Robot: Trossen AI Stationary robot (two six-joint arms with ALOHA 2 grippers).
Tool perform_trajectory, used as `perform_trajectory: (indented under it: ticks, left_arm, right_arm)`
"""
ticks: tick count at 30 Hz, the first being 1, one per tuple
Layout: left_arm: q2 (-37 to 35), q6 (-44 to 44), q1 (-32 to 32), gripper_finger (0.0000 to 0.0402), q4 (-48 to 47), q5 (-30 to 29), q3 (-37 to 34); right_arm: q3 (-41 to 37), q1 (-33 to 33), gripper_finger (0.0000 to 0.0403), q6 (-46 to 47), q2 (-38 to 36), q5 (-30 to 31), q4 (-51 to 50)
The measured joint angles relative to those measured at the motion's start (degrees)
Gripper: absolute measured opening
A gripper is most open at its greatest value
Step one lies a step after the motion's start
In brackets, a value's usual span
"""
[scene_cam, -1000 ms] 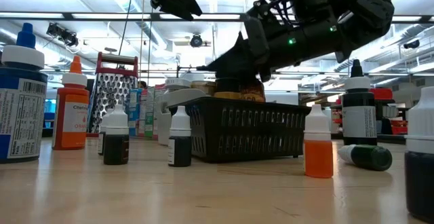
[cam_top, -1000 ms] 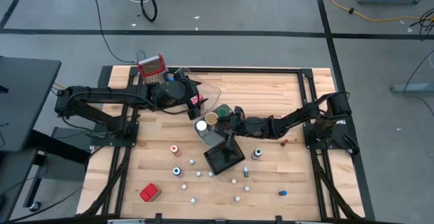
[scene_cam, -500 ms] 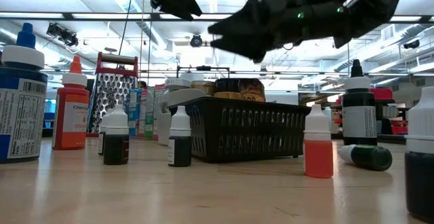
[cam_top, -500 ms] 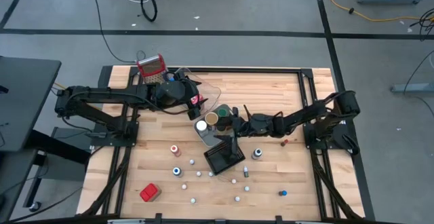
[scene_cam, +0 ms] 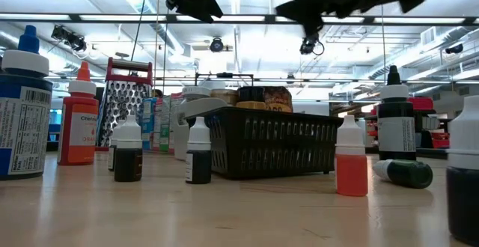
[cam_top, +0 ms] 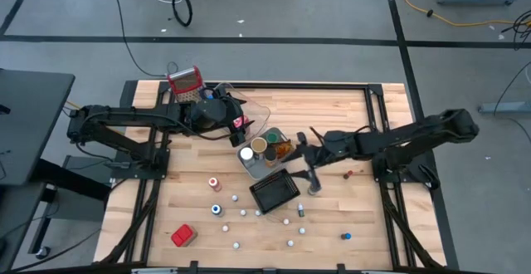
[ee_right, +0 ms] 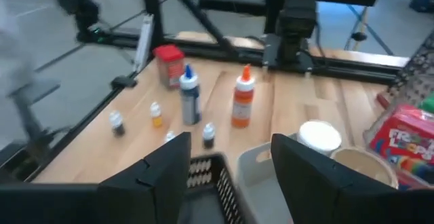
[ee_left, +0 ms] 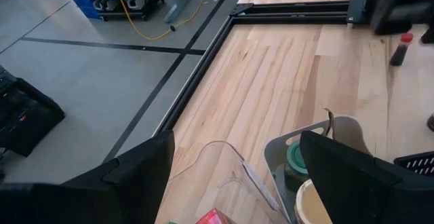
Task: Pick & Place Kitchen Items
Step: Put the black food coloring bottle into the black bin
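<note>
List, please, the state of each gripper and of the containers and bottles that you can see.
left gripper: jaws open, empty, by the clear tray.
right gripper: jaws open, empty, high above the table.
black basket: upright on the table.
grey tray: holds round jars.
dark green bottle: lying on its side.
orange dropper bottle: upright, capped.
grater: standing upright.

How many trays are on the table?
3: a clear tray near the back, a grey tray just in front of it, a black tray in front of that. No others show.
</note>
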Motion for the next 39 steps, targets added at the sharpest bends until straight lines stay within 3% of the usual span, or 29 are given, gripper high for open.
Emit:
perform_trajectory:
  ticks: [3, 8, 14, 17, 24, 31, 39]
  left_arm:
    - [0.0, 0.0, 0.0, 0.0327, 0.0, 0.02, 0.0]
    - [0.0, -0.07, 0.0, 0.0327, 0.25, 0.01, 0.0]
    - [0.0, -0.02, 0.0, 0.0327, 0.48, 0.02, 0.0]
    - [0.0, -0.02, 0.0, 0.0327, 0.61, 0.01, 0.0]
    - [0.0, -0.02, 0.0, 0.0327, 2.38, 0.02, 0.0]
    - [0.0, 0.0, 0.0, 0.0327, 2.34, 0.02, 0.0]
    - [0.0, 0.0, 0.0, 0.0327, 2.32, 0.02, 0.0]
  right_arm:
    - [-3.92, 1.09, 0.0215, 0.62, -3.67, -0.06, 0.45]
    - [-13.11, 3.48, 0.0215, 4.16, -8.48, -0.37, 13.98]
    - [-22.59, 5.86, 0.0215, 4.75, -11.83, -7.63, 25.01]
    - [-25.89, 6.64, 0.0214, 5.66, -11.79, -8.36, 29.39]
    - [-30.16, 6.72, 0.0214, 6.36, -11.78, -7.41, 29.49]
    - [-30.87, 6.7, 0.0214, 10.13, -11.77, 2.75, 23.79]
    - [-30.89, 6.7, 0.0214, 14.29, -11.77, 3.24, 19.11]
